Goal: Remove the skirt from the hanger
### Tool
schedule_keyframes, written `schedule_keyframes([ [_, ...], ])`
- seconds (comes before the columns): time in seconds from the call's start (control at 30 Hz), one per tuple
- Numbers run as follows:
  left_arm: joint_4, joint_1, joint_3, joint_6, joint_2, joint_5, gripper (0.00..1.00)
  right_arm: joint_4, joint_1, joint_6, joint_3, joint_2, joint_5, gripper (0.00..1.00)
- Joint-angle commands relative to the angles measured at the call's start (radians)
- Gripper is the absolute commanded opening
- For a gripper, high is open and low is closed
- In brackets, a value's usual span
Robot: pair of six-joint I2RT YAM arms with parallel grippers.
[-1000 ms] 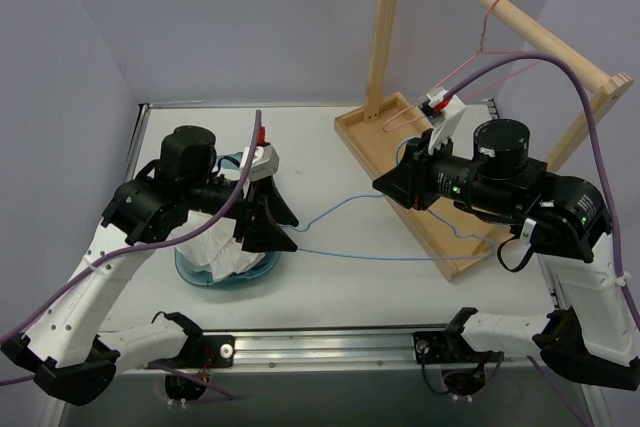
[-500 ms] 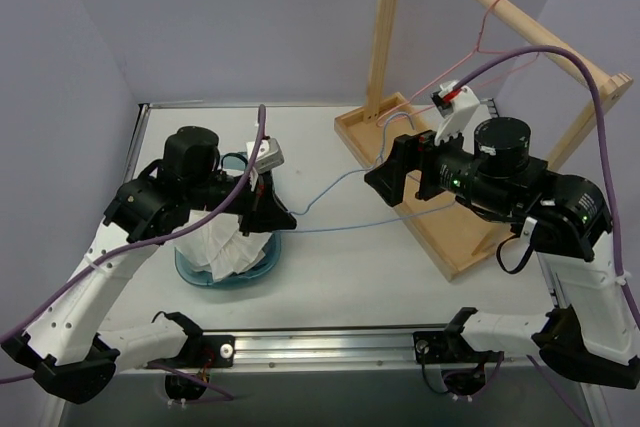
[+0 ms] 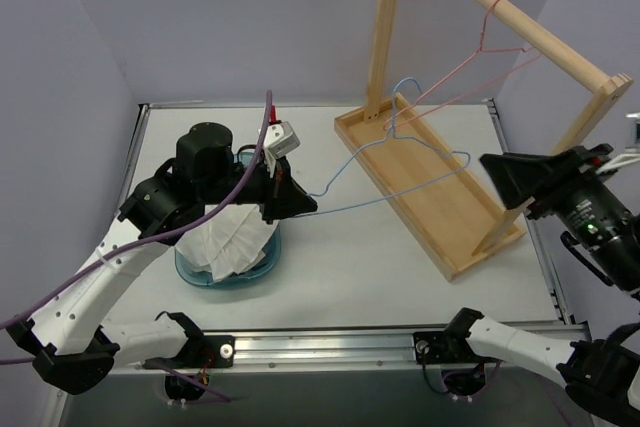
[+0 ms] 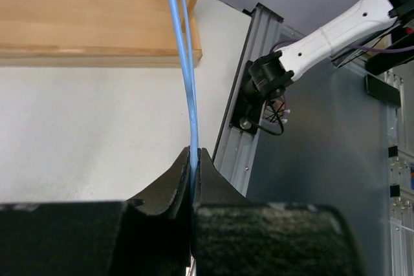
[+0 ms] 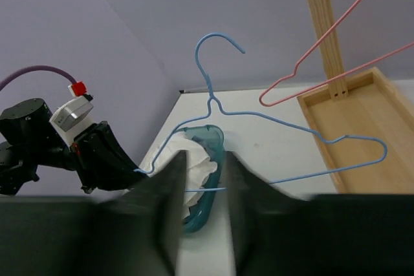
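Note:
The light-blue hanger (image 3: 380, 195) is bare and hangs in the air between the bowl and the wooden rack, hook up. My left gripper (image 3: 305, 205) is shut on its left end; in the left wrist view the gripper (image 4: 194, 153) pinches the hanger's wire (image 4: 189, 82) between its jaws. The white skirt (image 3: 230, 242) lies bunched in a teal bowl (image 3: 225, 280) under the left arm. My right gripper (image 3: 490, 169) is pulled back at the far right, apart from the hanger. In the right wrist view that gripper (image 5: 206, 159) is blurred, with a gap and nothing held; beyond it are the skirt (image 5: 198, 159) and hanger (image 5: 208, 82).
A wooden rack stands on a tray-like base (image 3: 450, 227) at the back right. A pink wire hanger (image 3: 480, 45) hangs from its slanted rail, also in the right wrist view as the pink hanger (image 5: 333, 29). A metal rail (image 3: 330, 347) runs along the near table edge.
My left gripper shut on the hanger's left end. My right gripper let the hanger go and drew back to the far right.

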Motion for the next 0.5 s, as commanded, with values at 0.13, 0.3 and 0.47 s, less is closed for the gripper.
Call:
schedule_keyframes([
  [0.13, 0.194, -0.05, 0.155, -0.073, 0.11, 0.033, 0.02, 0.189, 0.002, 0.062, -0.03, -0.094, 0.016, 0.0],
  [0.3, 0.209, -0.083, 0.258, -0.052, 0.212, -0.026, 0.02, 0.143, 0.002, 0.078, -0.04, -0.066, 0.06, 0.0],
  [0.47, 0.221, -0.096, 0.403, -0.038, 0.311, -0.066, 0.02, 0.109, 0.0, 0.088, -0.037, -0.022, 0.109, 0.0],
])
